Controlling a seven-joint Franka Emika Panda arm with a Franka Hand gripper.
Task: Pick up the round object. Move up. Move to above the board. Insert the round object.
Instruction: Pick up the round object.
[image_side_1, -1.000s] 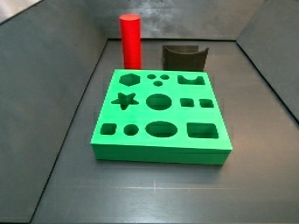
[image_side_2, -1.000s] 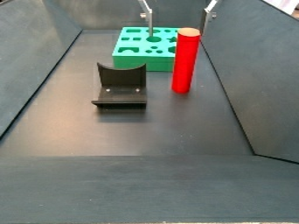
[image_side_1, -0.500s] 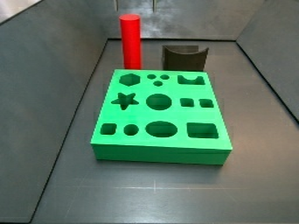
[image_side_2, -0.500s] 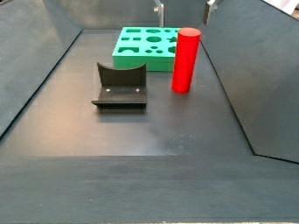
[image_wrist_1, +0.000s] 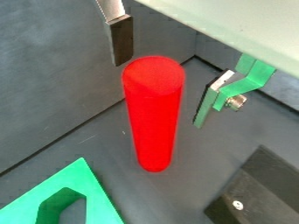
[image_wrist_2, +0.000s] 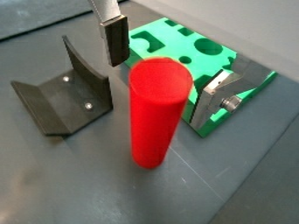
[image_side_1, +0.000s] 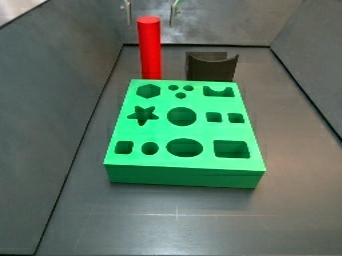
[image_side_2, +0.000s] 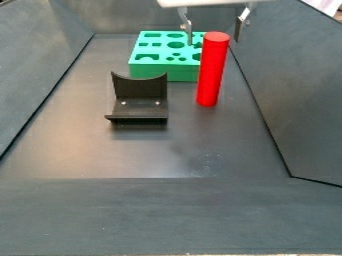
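Observation:
The round object, a tall bright red cylinder peg (image_side_1: 148, 45), stands upright on the dark floor just behind the board. It also shows in the other side view (image_side_2: 211, 68) and in both wrist views (image_wrist_1: 153, 114) (image_wrist_2: 158, 109). The board (image_side_1: 185, 125) is a thick green square slab with many shaped holes, also seen in a side view (image_side_2: 163, 52) and a wrist view (image_wrist_2: 187, 48). My gripper (image_side_2: 214, 20) is open and empty right above the peg's top, with one finger (image_wrist_1: 121, 39) on each side of it and neither touching it.
The dark grey fixture (image_side_2: 136, 98) with a curved notch stands beside the peg, near the board's back edge (image_side_1: 211, 65) (image_wrist_2: 65, 87). Grey slanted walls close in the floor on both sides.
My gripper has moved over the red peg and come down, so its fingers now flank the peg's top. The peg, board and fixture have not moved.

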